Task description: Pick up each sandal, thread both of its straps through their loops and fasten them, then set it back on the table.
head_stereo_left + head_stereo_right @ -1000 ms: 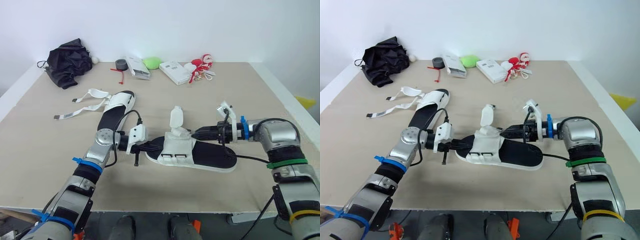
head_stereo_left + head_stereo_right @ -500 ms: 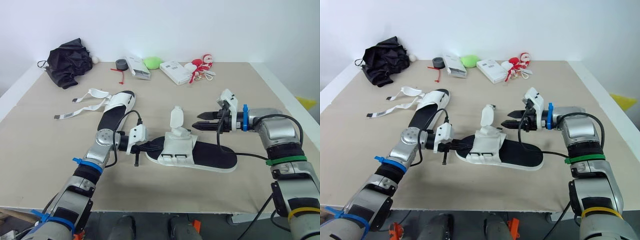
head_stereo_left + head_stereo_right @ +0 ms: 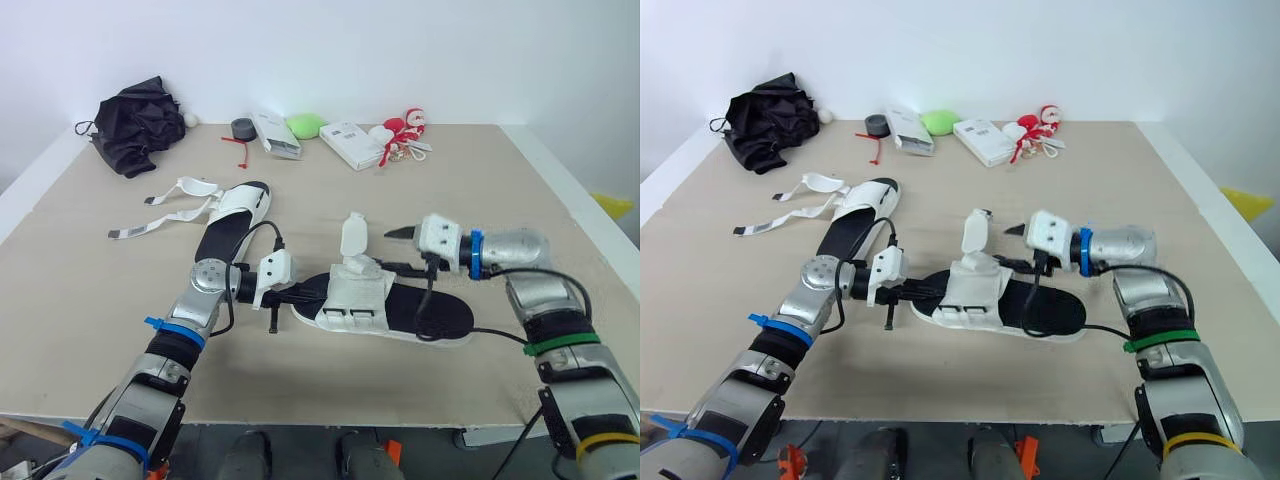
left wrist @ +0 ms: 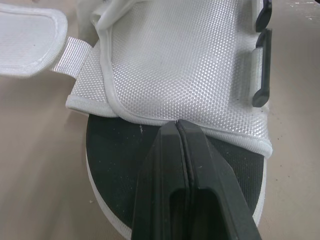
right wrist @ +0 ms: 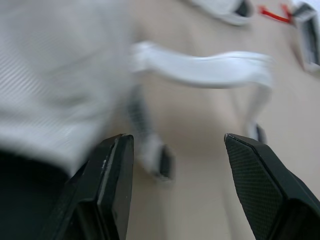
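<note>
Far left at the back: a black cloth bundle (image 3: 135,122), not part of the job. Next along is the far sandal (image 3: 235,220), flat on the table (image 3: 80,290), both straps (image 3: 160,222) loose and trailing off to its left, not yet done.

Left gripper (image 4: 177,124) is at the toe end of the near sandal (image 3: 400,310). Its fingers are pressed together with no gap, tips on the black footbed right at the hem of the white woven upper (image 4: 185,65). Can't tell if any fabric is caught between them.

The near sandal lies mid-table, sole down. One strap (image 3: 352,237) stands up unfastened above the upper. Black plastic loops (image 4: 261,65) sit along the upper's side.

Right gripper (image 3: 402,250) hovers over the sandal just right of the standing strap, fingers partly open, holding nothing.

Handling guess: the sandal looks light, the sole springy but firm enough to pin down, the webbing soft and floppy, so it will buckle if pushed. Best hold is probably a pinch near the strap's free end while the toe stays braced. The small, rigid loops need a straight feed.
</note>
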### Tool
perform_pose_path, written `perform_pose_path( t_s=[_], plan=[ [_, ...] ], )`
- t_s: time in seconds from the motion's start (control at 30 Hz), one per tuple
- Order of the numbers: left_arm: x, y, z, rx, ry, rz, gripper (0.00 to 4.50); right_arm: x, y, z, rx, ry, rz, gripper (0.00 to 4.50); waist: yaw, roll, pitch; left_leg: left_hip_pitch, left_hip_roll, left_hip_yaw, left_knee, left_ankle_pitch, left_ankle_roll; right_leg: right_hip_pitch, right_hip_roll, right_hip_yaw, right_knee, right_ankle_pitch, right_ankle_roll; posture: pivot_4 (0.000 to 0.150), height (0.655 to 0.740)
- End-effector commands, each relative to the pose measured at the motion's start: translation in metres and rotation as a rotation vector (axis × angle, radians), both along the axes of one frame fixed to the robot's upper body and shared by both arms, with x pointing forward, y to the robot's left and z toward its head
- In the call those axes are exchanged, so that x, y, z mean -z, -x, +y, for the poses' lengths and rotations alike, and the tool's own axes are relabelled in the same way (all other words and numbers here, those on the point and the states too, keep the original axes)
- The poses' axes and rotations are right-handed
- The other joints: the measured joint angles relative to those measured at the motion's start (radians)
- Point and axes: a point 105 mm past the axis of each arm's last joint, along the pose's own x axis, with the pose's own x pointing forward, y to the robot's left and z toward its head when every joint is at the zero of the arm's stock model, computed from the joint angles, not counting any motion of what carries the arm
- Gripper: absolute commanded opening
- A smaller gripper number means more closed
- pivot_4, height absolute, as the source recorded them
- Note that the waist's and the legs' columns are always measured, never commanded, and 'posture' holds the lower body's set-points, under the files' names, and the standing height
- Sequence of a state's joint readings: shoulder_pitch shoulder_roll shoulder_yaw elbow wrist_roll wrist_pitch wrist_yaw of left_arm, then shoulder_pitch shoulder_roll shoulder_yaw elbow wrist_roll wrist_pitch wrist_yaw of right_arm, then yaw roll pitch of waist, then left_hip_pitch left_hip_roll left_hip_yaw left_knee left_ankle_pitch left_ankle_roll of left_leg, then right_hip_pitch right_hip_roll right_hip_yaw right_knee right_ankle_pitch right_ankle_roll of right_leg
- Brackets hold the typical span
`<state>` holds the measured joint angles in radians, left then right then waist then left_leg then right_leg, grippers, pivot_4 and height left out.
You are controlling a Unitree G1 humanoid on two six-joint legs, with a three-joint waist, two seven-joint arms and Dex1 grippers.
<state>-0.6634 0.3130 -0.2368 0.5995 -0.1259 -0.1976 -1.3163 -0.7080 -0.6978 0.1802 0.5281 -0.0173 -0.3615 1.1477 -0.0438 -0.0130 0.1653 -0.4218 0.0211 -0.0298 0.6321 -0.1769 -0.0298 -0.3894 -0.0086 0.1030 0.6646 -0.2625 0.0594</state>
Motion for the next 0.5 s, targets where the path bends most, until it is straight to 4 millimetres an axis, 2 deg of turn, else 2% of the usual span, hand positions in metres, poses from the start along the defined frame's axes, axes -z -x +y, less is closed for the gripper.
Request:
perform_pose_path(
  t_s=[0.03, 0.3, 0.5],
  plan=[
    [0.044, 0.016, 0.006, 0.019, -0.137, 0.134, 0.00, -0.005, -0.001, -0.004, -0.028, 0.073, -0.105, 3.17, 0.000, 0.000, 0.000, 0.001, 0.000, 0.000, 0.000, 0.000, 0.000, 0.000, 0.000, 0.000, 0.000, 0.000, 0.000, 0.150, 0.7380],
    [0.044, 0.016, 0.004, 0.021, -0.135, 0.133, 0.00, 0.003, -0.001, 0.014, -0.094, 0.062, -0.148, 3.17, -0.001, 0.000, 0.000, 0.001, 0.000, 0.000, 0.000, 0.000, 0.000, 0.001, 0.000, 0.000, 0.000, 0.000, -0.001, 0.150, 0.7380],
    [0.044, 0.016, 0.003, 0.020, -0.132, 0.132, 0.00, 0.008, -0.010, 0.023, -0.089, 0.057, -0.165, 3.17, -0.002, 0.000, 0.000, 0.003, 0.000, 0.000, -0.001, 0.000, 0.000, 0.002, 0.000, 0.000, 0.000, 0.000, -0.002, 0.150, 0.7380]
  ],
)
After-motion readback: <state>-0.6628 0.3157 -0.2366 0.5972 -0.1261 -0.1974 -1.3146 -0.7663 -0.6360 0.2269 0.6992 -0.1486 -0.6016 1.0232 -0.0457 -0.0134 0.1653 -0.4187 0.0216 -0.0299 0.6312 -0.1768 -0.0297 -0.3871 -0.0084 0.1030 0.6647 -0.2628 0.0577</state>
